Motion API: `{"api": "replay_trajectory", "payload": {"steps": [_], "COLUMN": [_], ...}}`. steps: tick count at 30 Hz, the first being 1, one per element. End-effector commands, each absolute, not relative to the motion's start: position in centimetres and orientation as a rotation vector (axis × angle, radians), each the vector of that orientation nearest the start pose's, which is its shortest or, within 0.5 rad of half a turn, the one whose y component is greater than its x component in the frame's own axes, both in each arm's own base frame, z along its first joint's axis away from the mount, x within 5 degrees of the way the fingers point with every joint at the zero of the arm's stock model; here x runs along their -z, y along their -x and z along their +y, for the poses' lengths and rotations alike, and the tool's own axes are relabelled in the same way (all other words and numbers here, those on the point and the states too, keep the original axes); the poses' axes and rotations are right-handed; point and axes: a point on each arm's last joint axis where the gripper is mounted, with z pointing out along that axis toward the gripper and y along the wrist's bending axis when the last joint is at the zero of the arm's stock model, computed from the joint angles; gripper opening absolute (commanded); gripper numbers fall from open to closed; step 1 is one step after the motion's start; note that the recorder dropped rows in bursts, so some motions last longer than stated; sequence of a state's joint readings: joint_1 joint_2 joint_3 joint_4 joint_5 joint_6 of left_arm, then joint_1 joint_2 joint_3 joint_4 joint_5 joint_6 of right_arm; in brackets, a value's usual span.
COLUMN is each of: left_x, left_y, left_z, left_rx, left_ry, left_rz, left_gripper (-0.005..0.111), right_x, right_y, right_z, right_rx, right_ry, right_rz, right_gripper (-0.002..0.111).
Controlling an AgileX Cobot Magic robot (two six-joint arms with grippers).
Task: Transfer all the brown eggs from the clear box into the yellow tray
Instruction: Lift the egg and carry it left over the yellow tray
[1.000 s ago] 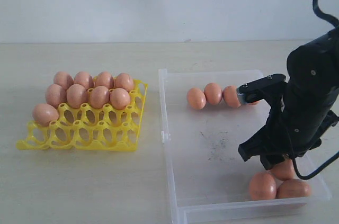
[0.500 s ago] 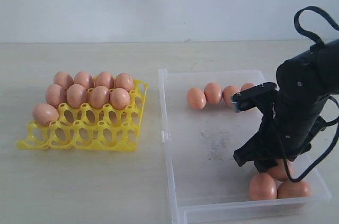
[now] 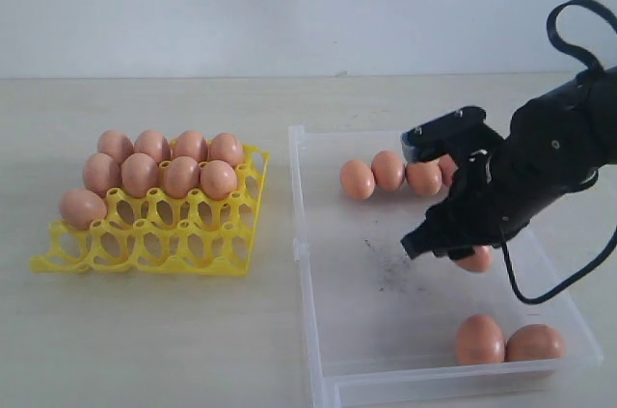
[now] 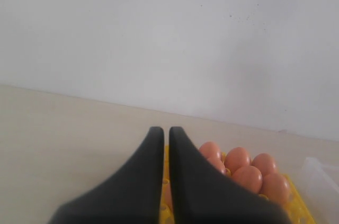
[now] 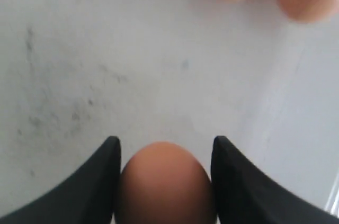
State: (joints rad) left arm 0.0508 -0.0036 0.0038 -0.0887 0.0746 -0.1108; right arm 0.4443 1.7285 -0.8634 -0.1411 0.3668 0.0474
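Orange-brown and matte, one smooth oval egg [image 5: 164,181] sits pinched between the two black fingers [image 5: 103,187] of the right gripper [image 5: 166,140]. The jaws stand moderately wide, one pad pressed to each flank of the shell.

From the exterior camera this held egg shows just under the black arm [image 3: 549,157], near the middle of the shallow translucent plastic clear box [image 3: 357,321], toward its three o'clock side. Whether it is lifted off the box bottom I cannot tell. Four more brown eggs [image 3: 388,170] lie touching in a row at the box's twelve o'clock end, the last partly hidden behind the gripper, and two [image 3: 479,340] lie side by side in its five o'clock corner.

At nine o'clock of the box, just beside it, stands the bright yellow lattice plastic egg tray [image 3: 145,244]. Nine eggs [image 3: 179,176] sit in it, filling the two rows at twelve o'clock plus one cup at the nine o'clock end of the third row.

On the other arm, the left gripper [image 4: 166,128] has its fingers closed together — only a hairline slit between them, nothing held — with the tray's eggs in view just beyond.
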Motion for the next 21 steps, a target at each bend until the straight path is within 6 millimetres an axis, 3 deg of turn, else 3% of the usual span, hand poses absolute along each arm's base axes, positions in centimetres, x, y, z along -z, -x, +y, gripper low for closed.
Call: {"api": "replay_trajectory", "payload": {"steps": [1,5,10,16,21], "left_x": [-20.7,-20.7,-20.7,-20.7,-20.7], "left_y": [-5.6,-5.6,-5.6,-5.6,-5.6], "left_z": [0.2,0.2,0.2,0.2,0.2], "left_rx": [0.128,0.128,0.128,0.128,0.128], "left_ry": [0.186,0.186,0.186,0.186,0.186], "left_rz": [1.542,1.542,1.542,1.542,1.542], "left_gripper": [0.004,0.004,0.004,0.004,0.004], "right_x": [-18.3,-19.9,-20.3,-21.5,-22.5], "right_y": [-29.3,-29.0,-27.9,-26.8,-25.9], "right_z": [13.5,13.9,15.2,17.9,20.0], "right_rx": [-0.114,-0.196,-0.307,-0.437,-0.659], "right_ry": [0.640,0.591,0.581,0.661,0.715], "right_rz": [2.398,2.188,1.946,1.664,1.377], "right_gripper": [0.000,0.000,0.000,0.000,0.000]}}
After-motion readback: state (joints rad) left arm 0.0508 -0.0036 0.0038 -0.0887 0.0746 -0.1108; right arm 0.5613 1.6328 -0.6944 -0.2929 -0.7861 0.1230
